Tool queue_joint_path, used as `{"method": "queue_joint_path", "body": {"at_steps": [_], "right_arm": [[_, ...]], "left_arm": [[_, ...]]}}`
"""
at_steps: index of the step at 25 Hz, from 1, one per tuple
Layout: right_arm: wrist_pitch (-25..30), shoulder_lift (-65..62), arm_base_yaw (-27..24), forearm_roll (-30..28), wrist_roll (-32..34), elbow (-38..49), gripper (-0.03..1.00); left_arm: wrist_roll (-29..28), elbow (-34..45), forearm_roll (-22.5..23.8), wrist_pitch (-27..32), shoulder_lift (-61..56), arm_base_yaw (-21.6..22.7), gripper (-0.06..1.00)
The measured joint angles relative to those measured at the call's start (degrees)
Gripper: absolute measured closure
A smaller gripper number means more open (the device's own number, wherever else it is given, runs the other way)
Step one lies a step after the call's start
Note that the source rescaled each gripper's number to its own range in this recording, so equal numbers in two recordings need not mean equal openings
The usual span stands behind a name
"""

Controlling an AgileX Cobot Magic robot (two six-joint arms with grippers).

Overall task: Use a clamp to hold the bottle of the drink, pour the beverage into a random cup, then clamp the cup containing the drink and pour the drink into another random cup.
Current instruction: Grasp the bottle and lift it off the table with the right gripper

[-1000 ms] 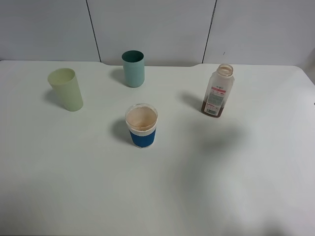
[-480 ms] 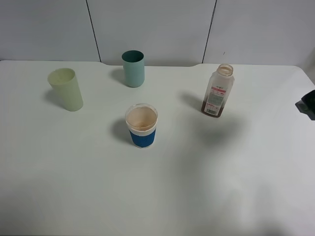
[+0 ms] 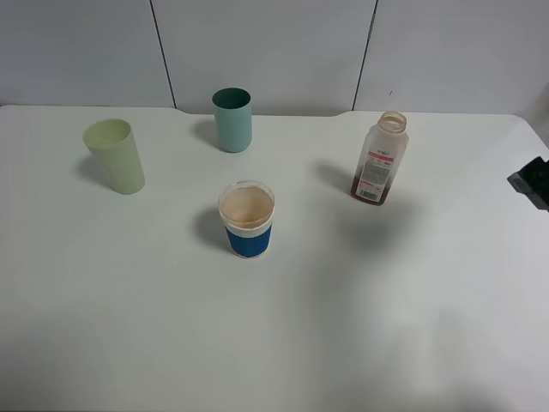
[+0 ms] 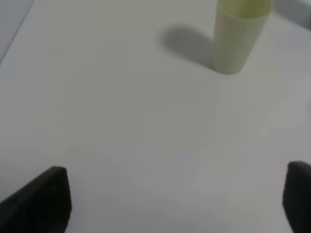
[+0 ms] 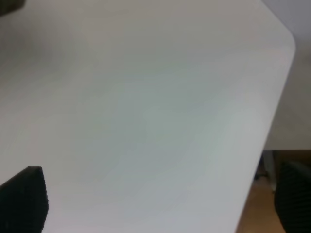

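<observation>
Bottle (image 3: 380, 160) stands upright on the bench (image 3: 412, 300) toward its right rear, brown beverage (image 3: 370, 190) low inside, well apart from the blue-banded cup (image 3: 247, 220) at centre. My right hand (image 5: 158, 199) is spread wide, holding nothing, by the bench's right edge. My left hand (image 4: 167, 199) is likewise spread, facing the pale yellow-green tumbler (image 4: 238, 36).

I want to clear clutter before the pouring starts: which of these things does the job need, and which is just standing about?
Needed:
- bottle
- brown beverage in its bottom
- blue-banded white cup
- pale yellow-green tumbler

Just standing about:
- teal tumbler at the back
</observation>
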Motion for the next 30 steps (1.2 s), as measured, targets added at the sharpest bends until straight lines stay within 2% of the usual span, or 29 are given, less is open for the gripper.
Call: {"method": "queue_joint_path", "body": {"at_steps": [4,8,13,17,21,30], "right_arm": [[1.1,0.0,-3.2,-3.2,0.8,0.0,0.01],[1.3,0.0,-6.0,-9.1,2.5,0.0,0.01],[-0.5,0.0,-10.5,-18.5,9.4,0.0,0.01],[-6.4,0.1,-14.7,-21.8,14.2,0.0,0.01],[-13.4,3.0,-18.3,-21.0,16.8,0.0,0.01],[-24.8,18.2,-18.8,-20.1,17.7,0.0,0.01]], "left_arm": [[0.0,0.0,0.0,0.0,0.0,0.0,-0.01],[0.0,0.0,0.0,0.0,0.0,0.0,-0.01],[0.0,0.0,-0.1,0.0,0.0,0.0,-0.01],[0.0,0.0,-0.1,0.0,0.0,0.0,-0.01],[0.0,0.0,-0.1,0.0,0.0,0.0,-0.01],[0.0,0.0,-0.1,0.0,0.0,0.0,-0.01]]}}
